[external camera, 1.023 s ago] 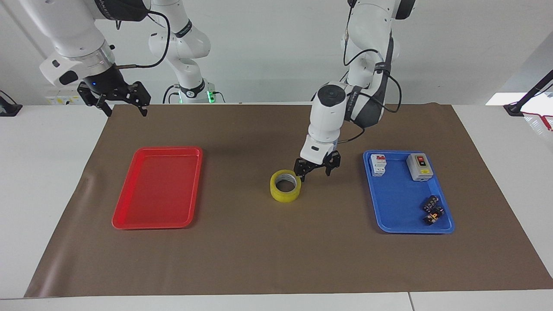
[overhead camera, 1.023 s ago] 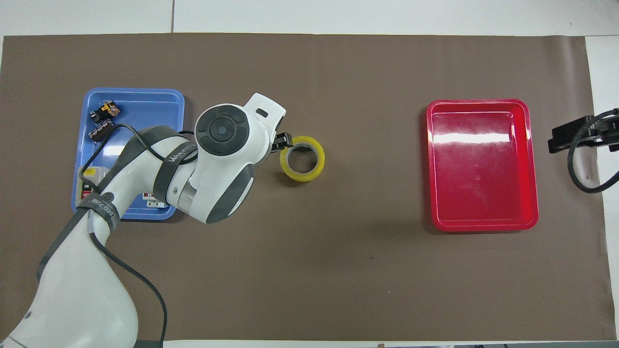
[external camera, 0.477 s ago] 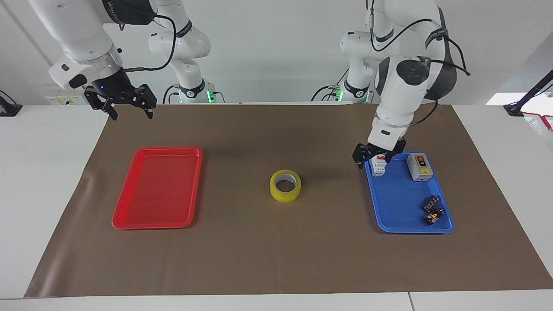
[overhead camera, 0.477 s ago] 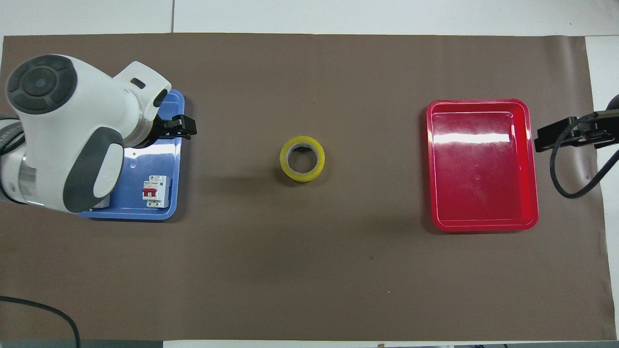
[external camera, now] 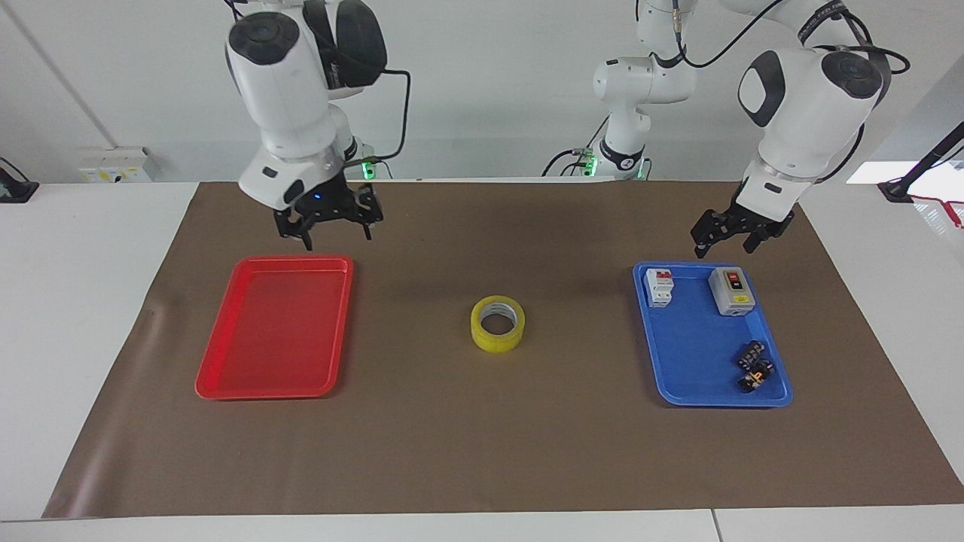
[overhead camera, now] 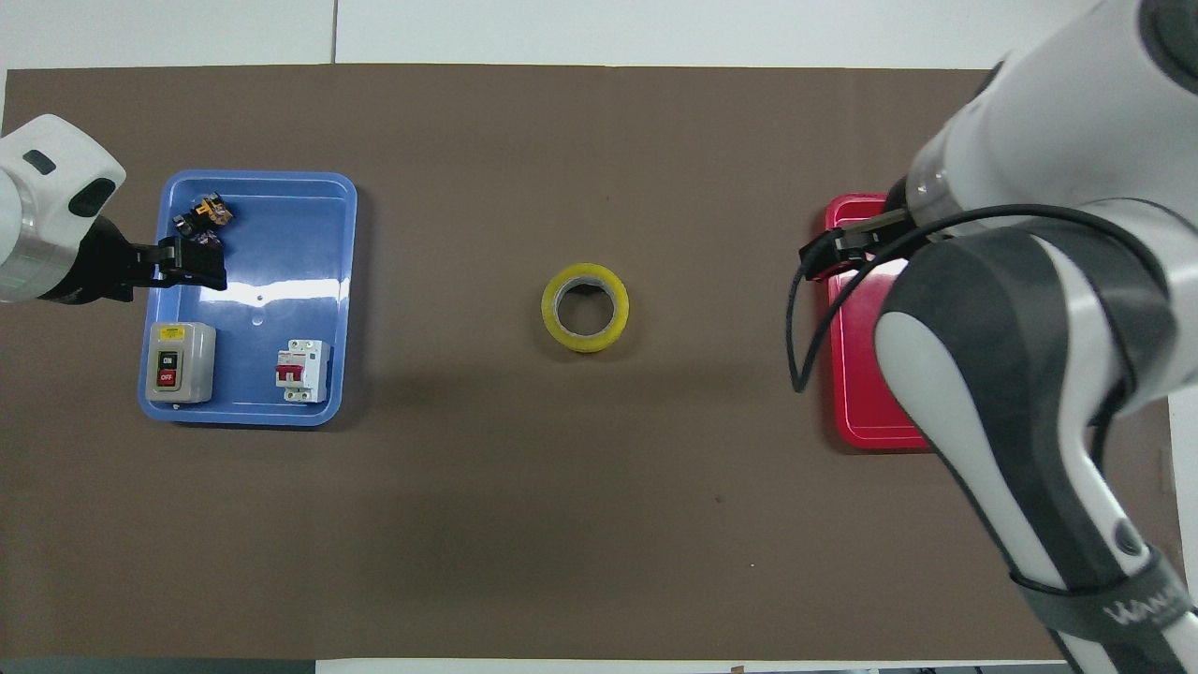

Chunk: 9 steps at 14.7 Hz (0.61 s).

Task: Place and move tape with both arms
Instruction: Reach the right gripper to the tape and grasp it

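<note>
The tape, a yellow roll with a pale core, lies flat on the brown paper at the middle of the table, free of both grippers; the overhead view shows the tape between the two trays. My left gripper hangs open and empty over the blue tray. From above, the left gripper shows over that tray. My right gripper is open and empty, raised by the red tray. Overhead, the right gripper is at the red tray's side toward the tape.
The blue tray holds a red-and-white circuit breaker, a grey on/off switch box and small black parts. The red tray is bare and largely covered by my right arm overhead. The bases of my two arms stand at the robots' end.
My left gripper drew away from the tape, rose and went over the blue tray. My right arm swung in from the table's end to over the red tray. The tape stayed put.
</note>
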Motion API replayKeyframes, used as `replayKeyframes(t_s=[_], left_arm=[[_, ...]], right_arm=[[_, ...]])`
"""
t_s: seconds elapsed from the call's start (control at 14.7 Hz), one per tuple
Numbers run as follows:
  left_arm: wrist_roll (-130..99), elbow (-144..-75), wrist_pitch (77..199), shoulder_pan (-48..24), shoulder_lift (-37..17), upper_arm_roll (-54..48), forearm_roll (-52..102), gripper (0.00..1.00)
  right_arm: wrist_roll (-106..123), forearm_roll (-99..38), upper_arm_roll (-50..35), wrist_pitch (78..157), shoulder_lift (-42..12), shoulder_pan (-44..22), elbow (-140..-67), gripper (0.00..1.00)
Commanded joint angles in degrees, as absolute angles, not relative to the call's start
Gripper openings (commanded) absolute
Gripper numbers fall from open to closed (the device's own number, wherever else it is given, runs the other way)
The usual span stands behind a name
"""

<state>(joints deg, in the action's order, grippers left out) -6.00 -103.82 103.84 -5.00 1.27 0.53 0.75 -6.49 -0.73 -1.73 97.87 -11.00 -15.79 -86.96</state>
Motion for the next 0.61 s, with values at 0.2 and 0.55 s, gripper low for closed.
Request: replayKeyframes(t_s=[0.2, 0.55], left_arm=[[0.0, -98.2, 95.9, -2.3, 1.9, 1.1, 1.7, 1.00], [0.1, -93.7, 91.1, -2.2, 1.4, 1.5, 0.9, 1.00]], right_arm=[[-13.3, -3.6, -1.6, 109.0, -20.1, -24.1, -88.3, 1.00], [-13.2, -3.4, -1.8, 120.6, -26.5, -28.2, -91.8, 1.00]])
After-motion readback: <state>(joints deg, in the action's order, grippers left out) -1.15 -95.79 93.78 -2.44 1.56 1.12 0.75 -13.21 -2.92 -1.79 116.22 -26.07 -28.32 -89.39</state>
